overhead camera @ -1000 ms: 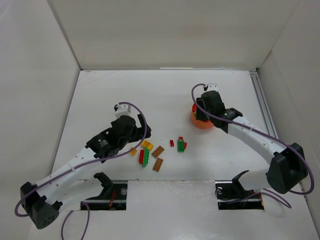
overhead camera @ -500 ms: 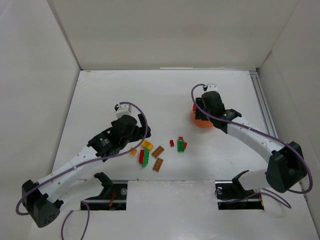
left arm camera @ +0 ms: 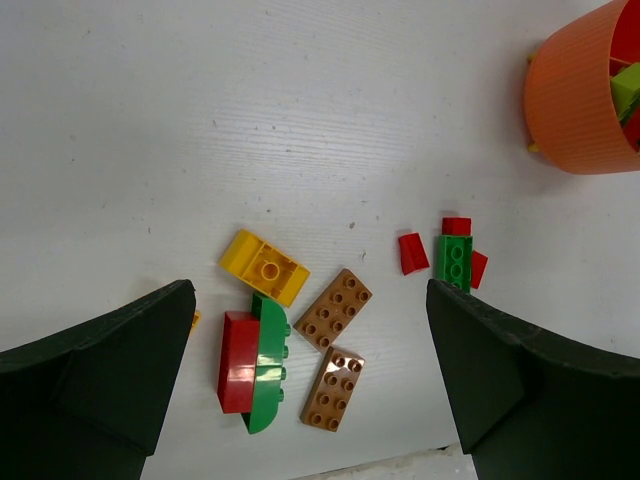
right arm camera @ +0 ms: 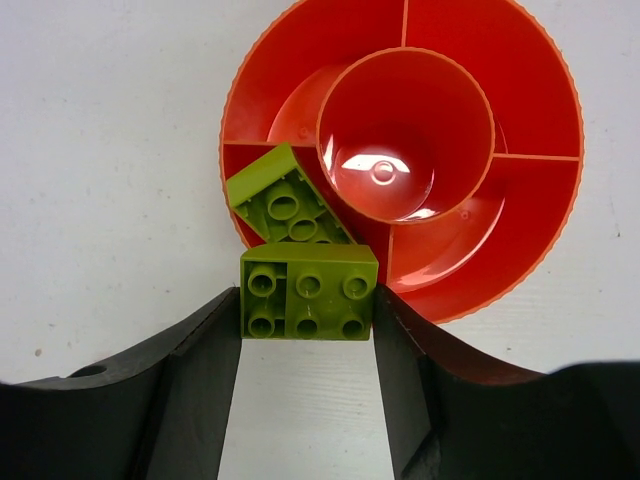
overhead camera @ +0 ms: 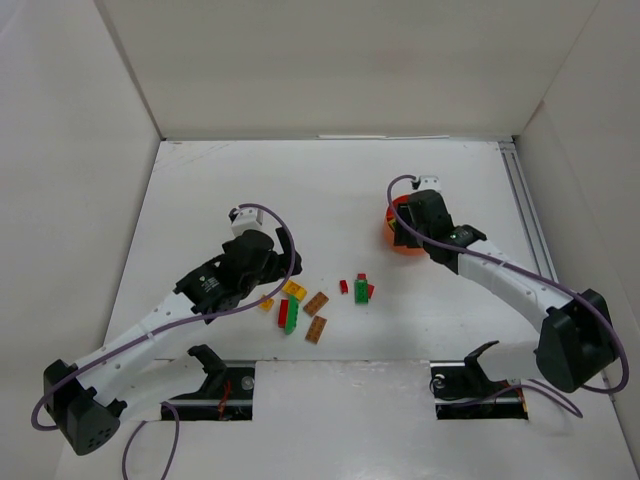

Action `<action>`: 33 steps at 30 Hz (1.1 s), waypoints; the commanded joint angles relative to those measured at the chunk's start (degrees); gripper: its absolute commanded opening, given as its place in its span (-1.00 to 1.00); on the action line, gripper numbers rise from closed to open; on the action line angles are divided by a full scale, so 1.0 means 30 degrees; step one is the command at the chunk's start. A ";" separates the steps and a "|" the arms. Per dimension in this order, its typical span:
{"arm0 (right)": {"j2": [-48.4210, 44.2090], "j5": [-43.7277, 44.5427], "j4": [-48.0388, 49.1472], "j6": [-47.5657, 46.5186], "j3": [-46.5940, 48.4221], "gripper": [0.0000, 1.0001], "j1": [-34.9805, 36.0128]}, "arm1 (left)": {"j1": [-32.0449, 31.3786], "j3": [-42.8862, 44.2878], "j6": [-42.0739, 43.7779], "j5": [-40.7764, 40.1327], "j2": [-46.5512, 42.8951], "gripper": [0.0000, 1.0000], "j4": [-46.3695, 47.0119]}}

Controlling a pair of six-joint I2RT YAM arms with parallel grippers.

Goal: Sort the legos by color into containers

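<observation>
Bowl (right arm camera: pixel 470 40), orange-red, divided: it filled the upper centre of the right wrist view. Contents: one lime lego (right arm camera: pixel 285 200), tilted in the lower-left outer compartment. Your right gripper (right arm camera: pixel 306 325) clasped a second lime lego (right arm camera: pixel 308 292) at the bowl's lower-left rim. Your left gripper (left arm camera: pixel 308 300) stood spread wide over loose legos (left arm camera: pixel 262 265), lower centre.

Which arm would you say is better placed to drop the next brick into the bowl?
Right. The right hand grips a lime brick at the bowl rim, beside a second lime brick already inside. The left hand hangs open over the loose bricks.
</observation>
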 commanded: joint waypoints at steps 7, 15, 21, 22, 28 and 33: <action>-0.0227 0.1261 0.1066 0.3346 -0.0143 0.15 -0.0113 | 0.0052 0.0676 0.0194 -0.0175 -0.0315 1.00 0.0230; -0.1604 0.3961 0.1479 0.5546 -0.1373 0.15 0.0824 | 0.0052 0.0676 0.0194 -0.0175 -0.0315 1.00 0.0230; -0.2016 0.4577 0.2882 0.6366 -0.1874 0.18 0.1000 | 0.0052 0.0676 0.0370 0.0030 -0.0315 1.00 0.0406; -0.2016 0.4577 0.2885 0.6366 -0.1874 0.18 0.1000 | 0.0052 0.0676 0.0370 0.0030 -0.0315 1.00 0.0406; -0.1081 0.4577 0.3295 0.6366 -0.1669 0.20 0.1352 | 0.0052 0.0676 0.0370 0.0030 -0.0315 1.00 0.0406; -0.0874 0.4577 0.3295 0.6745 -0.1258 0.30 0.1527 | 0.0052 0.0676 0.0370 0.0030 -0.0315 1.00 0.0406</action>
